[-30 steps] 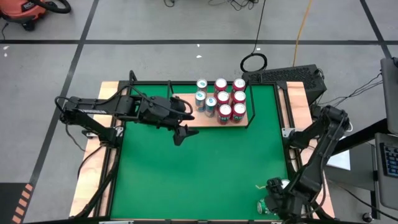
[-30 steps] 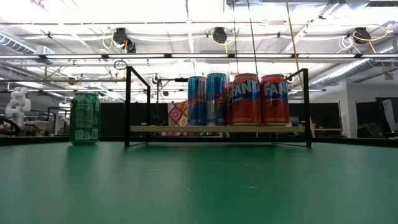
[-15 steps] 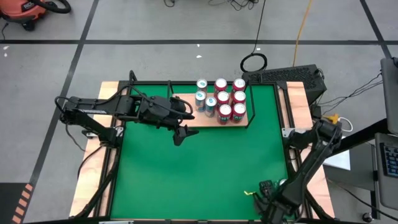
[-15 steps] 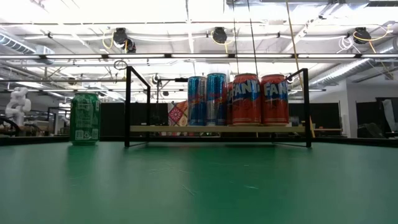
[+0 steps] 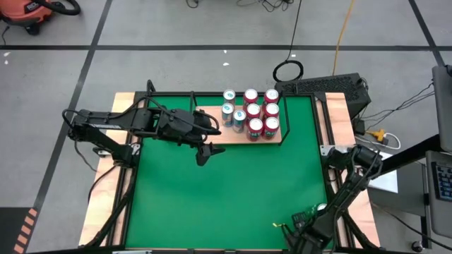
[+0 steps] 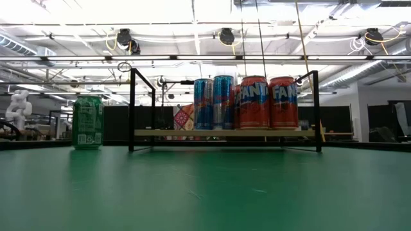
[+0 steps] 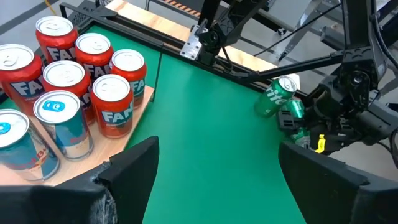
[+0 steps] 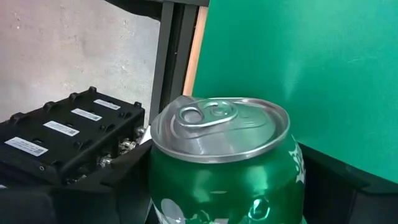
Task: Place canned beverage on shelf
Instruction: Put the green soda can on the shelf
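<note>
We see the right hand (image 5: 305, 236) low at the near right corner of the green tabletop (image 5: 233, 190), close to the edge. It has hold of the green can (image 8: 224, 168). The right wrist view shows the can's silver top and green body filling the space between the dark fingers, which sit against its sides, open only as far as the can's width. From the left wrist view we see the same can tilted in that hand, its top leaning away from the tabletop's edge.

The can is well apart from the shelf (image 6: 225, 133), which stands at the far side of the tabletop, right of centre. The shelf already carries a tight cluster of upright cans, with the red cans (image 5: 263, 111) towards the right and the blue cans (image 5: 228, 109) towards the left. We see bare board at the shelf's left end.

The left hand (image 5: 204, 152) is stretched over the tabletop, just beside the shelf's near left corner. Its fingers (image 7: 134, 171) stand wide apart and hold nothing.

In the low view we also see a second green can (image 6: 87, 122) standing upright on the tabletop, to the left of the shelf and apart from it. We cannot find this can in the high view.
</note>
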Controlling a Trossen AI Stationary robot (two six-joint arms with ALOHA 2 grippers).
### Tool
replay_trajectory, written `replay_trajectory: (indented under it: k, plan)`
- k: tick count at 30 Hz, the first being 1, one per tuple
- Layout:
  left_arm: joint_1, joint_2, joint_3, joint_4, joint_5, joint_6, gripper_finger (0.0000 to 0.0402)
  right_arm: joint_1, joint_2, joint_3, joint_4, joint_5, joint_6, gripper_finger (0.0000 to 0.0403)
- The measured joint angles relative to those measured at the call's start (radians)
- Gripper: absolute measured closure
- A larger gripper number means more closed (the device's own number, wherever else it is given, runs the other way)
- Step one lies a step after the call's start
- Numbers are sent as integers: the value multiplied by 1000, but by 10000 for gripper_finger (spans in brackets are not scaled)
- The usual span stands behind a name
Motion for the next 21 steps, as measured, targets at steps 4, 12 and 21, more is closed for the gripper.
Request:
replay_trajectory:
  k: [4, 12, 21]
  plan:
    - [0, 0, 0, 0, 0, 1, 72, -21, -39, -4, -26, 11, 12, 108]
    - [0, 0, 0, 0, 0, 1, 72, -128, -234, -4, -99, 38, 10, 108]
    - [0, 0, 0, 1, 0, 1, 72, -337, -511, -4, -56, 154, 49, 108]
